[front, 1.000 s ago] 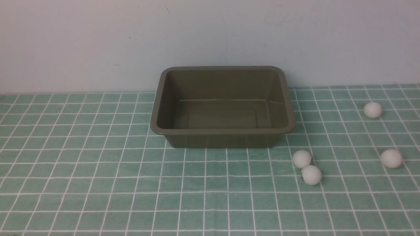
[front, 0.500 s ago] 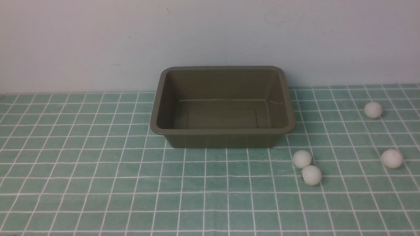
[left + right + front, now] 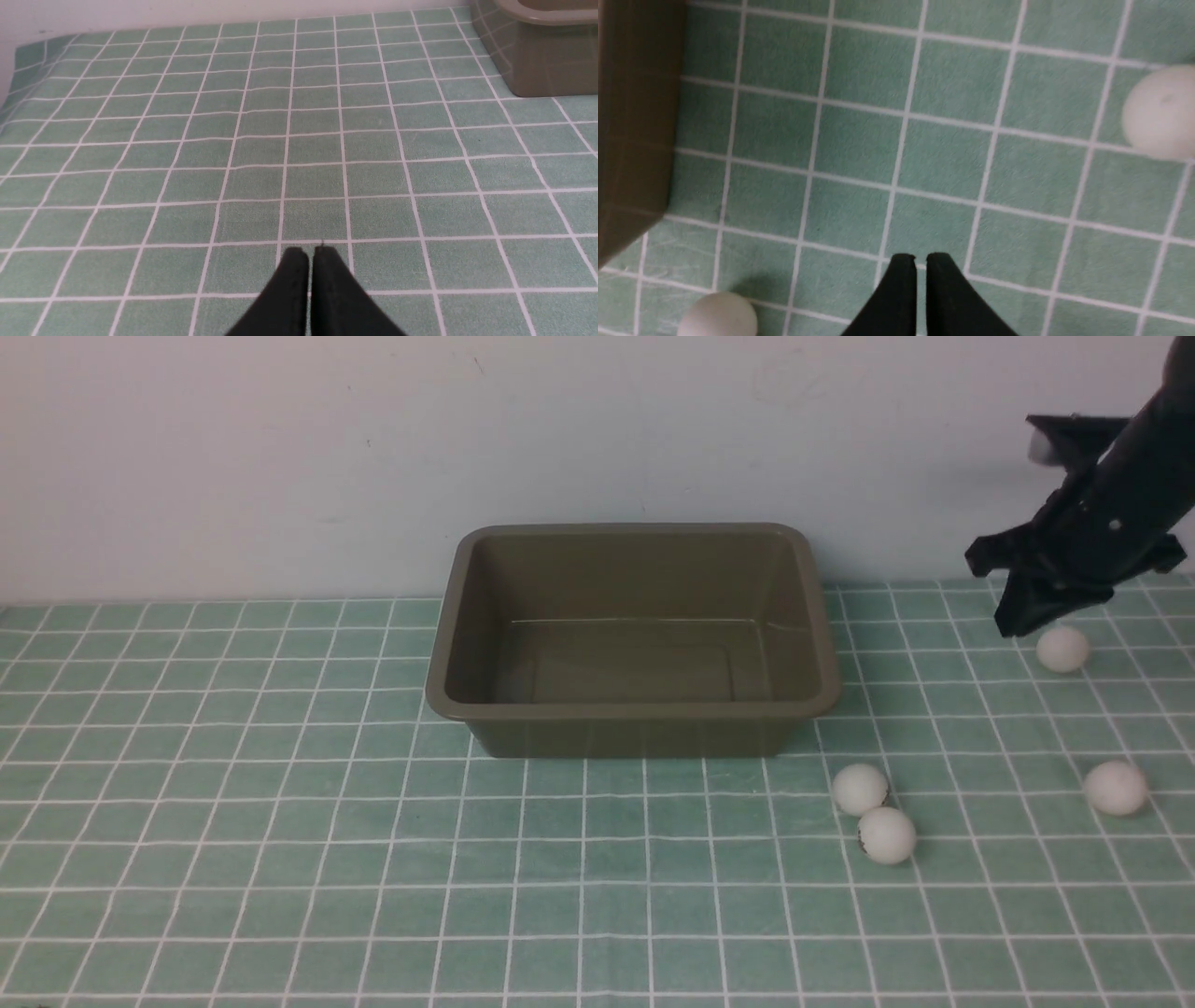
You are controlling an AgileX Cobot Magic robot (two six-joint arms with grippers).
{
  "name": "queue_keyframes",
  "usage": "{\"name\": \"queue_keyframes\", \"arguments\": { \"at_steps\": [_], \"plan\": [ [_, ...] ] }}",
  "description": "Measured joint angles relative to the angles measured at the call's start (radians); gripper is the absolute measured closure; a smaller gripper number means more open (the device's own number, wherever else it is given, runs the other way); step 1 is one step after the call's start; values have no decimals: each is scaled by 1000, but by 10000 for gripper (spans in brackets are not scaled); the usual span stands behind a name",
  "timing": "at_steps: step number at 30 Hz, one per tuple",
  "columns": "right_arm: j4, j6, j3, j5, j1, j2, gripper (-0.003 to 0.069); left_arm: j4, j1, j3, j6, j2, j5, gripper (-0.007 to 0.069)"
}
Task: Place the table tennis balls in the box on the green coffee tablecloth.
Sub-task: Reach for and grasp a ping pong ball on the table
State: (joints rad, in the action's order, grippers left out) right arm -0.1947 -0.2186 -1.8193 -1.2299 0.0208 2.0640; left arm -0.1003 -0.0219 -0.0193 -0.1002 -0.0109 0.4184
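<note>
The olive-brown box [image 3: 635, 709] stands empty at the back middle of the green tablecloth [image 3: 280, 821]. Several white table tennis balls lie to its right: a far one [image 3: 1062, 649], one near the right edge [image 3: 1116, 788], and a touching pair [image 3: 859, 789] whose nearer ball [image 3: 886, 834] has a dark mark. My right gripper [image 3: 1013, 621] hangs shut and empty just left of and above the far ball. In the right wrist view its fingertips [image 3: 920, 257] hover over bare cloth between two balls [image 3: 1160, 112] [image 3: 718, 317]. My left gripper [image 3: 308, 249] is shut over cloth.
A pale wall [image 3: 280, 457] rises right behind the box. The box's corner [image 3: 537, 60] shows in the left wrist view, and the cloth's edge [image 3: 18, 60] falls away at the far side there. The box's side [image 3: 635, 126] shows in the right wrist view.
My right arm has come into the front view at the upper right, down toward the far ball. The balls and the box have not moved.
</note>
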Motion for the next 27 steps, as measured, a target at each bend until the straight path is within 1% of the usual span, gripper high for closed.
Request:
{"name": "queue_keyframes", "arguments": {
  "at_steps": [4,8,10,13,17,19,21,22,23,24,27],
  "plan": [
    [38,24,-74,-5,33,-2,638,0,0,0,0,0,0,629],
    [31,31,-110,-7,85,-2,630,0,0,0,0,0,0,629],
    [-6,19,-116,-10,136,-2,604,0,0,0,0,0,0,629],
    [-59,6,-117,-12,180,3,575,0,0,0,0,0,0,629],
    [-157,-38,-117,-12,227,33,506,0,0,0,0,0,0,629],
    [-180,-54,-117,-12,235,48,478,0,0,0,0,0,0,629],
    [-211,-78,-117,-12,236,72,424,0,0,0,0,0,0,629],
    [-211,-78,-117,-12,236,72,424,0,0,0,0,0,0,629],
    [-232,-97,-117,-12,235,92,373,0,0,0,0,0,0,629],
    [-234,-99,-117,-12,235,92,368,0,0,0,0,0,0,629],
    [-237,-134,-141,-12,235,130,263,0,0,0,0,0,0,629]
  ]
}}
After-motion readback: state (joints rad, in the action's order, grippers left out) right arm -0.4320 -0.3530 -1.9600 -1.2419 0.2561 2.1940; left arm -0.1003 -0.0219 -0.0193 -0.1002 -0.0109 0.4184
